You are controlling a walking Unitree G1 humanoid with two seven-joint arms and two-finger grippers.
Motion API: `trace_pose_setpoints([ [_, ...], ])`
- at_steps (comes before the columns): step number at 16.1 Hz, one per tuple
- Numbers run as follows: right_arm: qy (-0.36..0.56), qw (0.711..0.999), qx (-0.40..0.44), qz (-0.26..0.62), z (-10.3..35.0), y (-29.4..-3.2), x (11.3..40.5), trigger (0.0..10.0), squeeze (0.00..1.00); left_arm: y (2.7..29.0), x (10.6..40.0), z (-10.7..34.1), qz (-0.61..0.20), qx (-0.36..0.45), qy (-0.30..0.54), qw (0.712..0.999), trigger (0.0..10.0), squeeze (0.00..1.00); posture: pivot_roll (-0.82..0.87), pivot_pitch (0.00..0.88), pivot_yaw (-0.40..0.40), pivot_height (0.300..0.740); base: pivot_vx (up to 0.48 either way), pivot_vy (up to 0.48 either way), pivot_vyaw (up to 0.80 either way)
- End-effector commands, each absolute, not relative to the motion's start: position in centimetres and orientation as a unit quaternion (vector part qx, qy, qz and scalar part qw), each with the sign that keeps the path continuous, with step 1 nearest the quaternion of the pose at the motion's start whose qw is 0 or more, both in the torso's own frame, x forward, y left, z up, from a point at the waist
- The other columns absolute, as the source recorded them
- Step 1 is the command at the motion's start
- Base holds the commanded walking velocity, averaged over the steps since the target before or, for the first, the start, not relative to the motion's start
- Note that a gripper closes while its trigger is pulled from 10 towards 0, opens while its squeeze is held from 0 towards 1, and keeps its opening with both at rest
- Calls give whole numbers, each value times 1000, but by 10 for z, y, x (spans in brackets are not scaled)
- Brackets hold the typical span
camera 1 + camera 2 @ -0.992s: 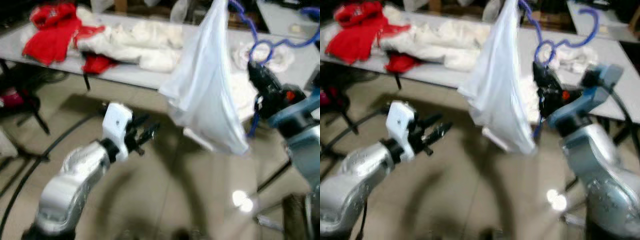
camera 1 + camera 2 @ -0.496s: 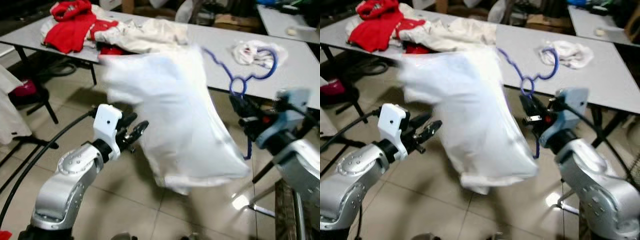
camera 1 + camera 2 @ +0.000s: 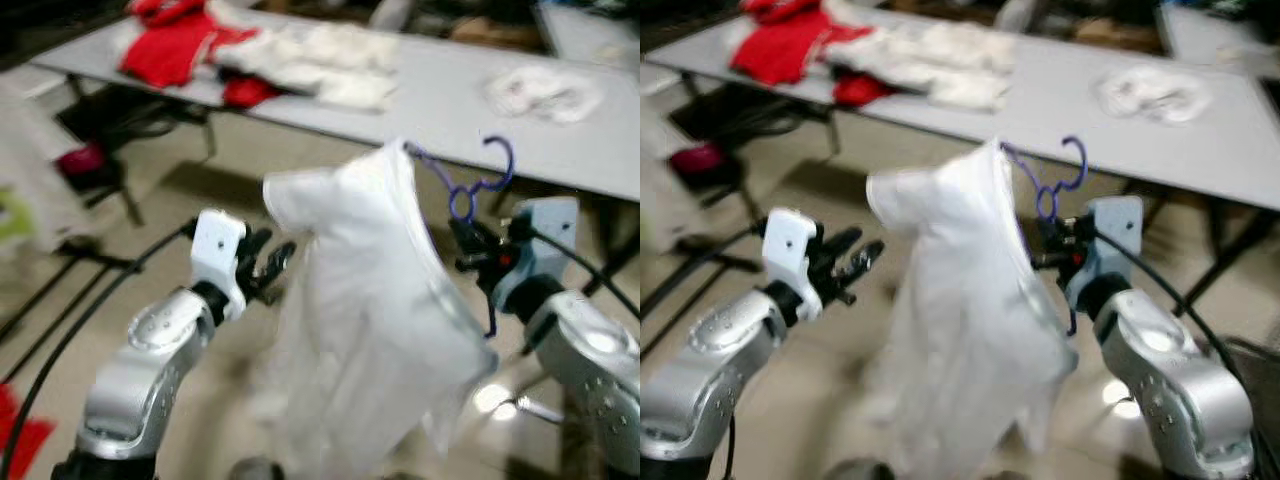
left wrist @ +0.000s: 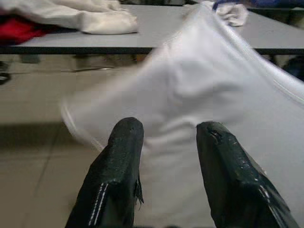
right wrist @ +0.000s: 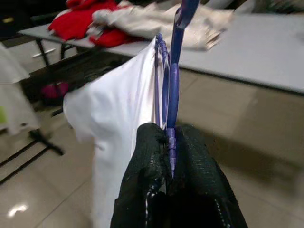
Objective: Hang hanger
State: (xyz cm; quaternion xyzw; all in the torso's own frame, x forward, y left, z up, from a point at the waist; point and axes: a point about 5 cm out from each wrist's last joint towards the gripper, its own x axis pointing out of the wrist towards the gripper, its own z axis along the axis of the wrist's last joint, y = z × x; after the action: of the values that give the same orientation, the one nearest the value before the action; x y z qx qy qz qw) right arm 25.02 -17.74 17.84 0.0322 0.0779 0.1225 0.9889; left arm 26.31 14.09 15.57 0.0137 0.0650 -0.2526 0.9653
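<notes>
Right tool (image 3: 470,250) is clamped tight on the blue hanger (image 3: 462,188), gripping it low on the wire just under the twisted loop; the wrist view shows both black fingers (image 5: 152,180) pinched flat against the thin blue rod w/ no gap. The hook (image 3: 502,156) sticks up at approx 12 o'clock from the tool, free in the air, nothing caught on it yet.

White garment (image 3: 370,330) is draped over the hanger and hangs down toward 7 o'clock from the right tool, billowing out to the robot's left. Looks light, soft, floppy, so it will likely swing w/ any quick arm move and could slide off the smooth wire if the hanger tips. The hanger itself looks thin and stiff but slippery, so it might twist in the pinch. Best hold is prob where it is now, near the neck, so the hook stays upright and clear for a rail.

Left tool (image 3: 268,268) is held out at approx 9 o'clock of the garment, fingers (image 4: 124,156) spread apart w/ nothing between them; cloth lies just beyond the tips, maybe touching, can't tell.

Behind, a grey worktop (image 3: 440,100) carries red clothes (image 3: 175,45) and white clothes (image 3: 330,65). No rail visible, so hanging is not yet done.
</notes>
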Motion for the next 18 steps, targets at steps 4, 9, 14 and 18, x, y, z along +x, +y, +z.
trace_pose_setpoints([
  [4, 57, 992, 9, 111, 183, -180, 252, 10000, 0, 152, 265, 157, -232, 27, 67, 970, 10000, 0, -127, 54, -9, 740, 0, 0, 794],
  [9, 53, 990, 19, 129, 175, -173, 261, 10000, 0, 147, 268, 157, -216, 13, 53, 975, 10000, 0, -129, 56, -8, 740, 0, 0, 794],
  [14, 74, 986, 43, 144, 154, -157, 273, 10000, 0, 145, 271, 154, -186, 24, 49, 981, 10000, 0, -100, 50, -25, 740, 0, -288, 793],
  [18, 70, 985, 57, 147, 147, -155, 283, 10000, 0, 151, 270, 151, -171, 44, 50, 983, 10000, 0, -67, 25, -34, 740, 0, -480, 791],
])
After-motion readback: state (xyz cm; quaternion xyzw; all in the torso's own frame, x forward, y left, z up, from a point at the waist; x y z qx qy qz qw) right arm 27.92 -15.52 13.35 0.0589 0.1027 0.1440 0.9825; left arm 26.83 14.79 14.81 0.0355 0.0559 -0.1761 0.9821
